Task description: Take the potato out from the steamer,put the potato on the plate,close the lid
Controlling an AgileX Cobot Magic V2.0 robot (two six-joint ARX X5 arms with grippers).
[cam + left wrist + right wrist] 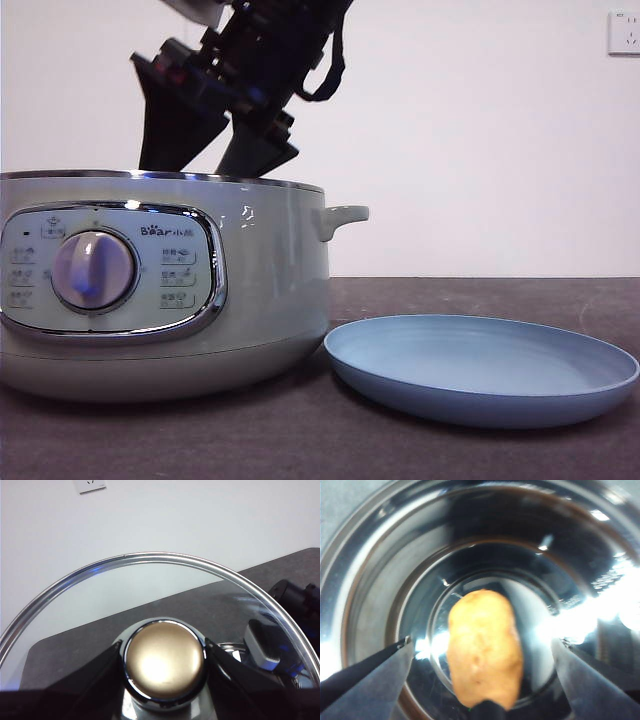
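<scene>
The sage-green steamer (260, 290) stands uncovered at the left of the table. The potato (484, 672) lies on its shiny inner floor (375, 605) and is hidden in the front view. My right gripper (482, 644) is lowered into the pot, open, with one jaw on each side of the potato and not touching it. In the front view the right gripper (215, 155) dips behind the rim. My left gripper (165, 655) is shut on the knob (165, 662) of the glass lid (150, 580), held up off the pot. The light-blue plate (480, 365) sits empty to the right of the steamer.
The steamer's side handle (340, 218) juts toward the plate. The dark table (500, 455) runs back to a white wall with a socket (622, 32). The other arm (300, 605) shows dark through the lid glass.
</scene>
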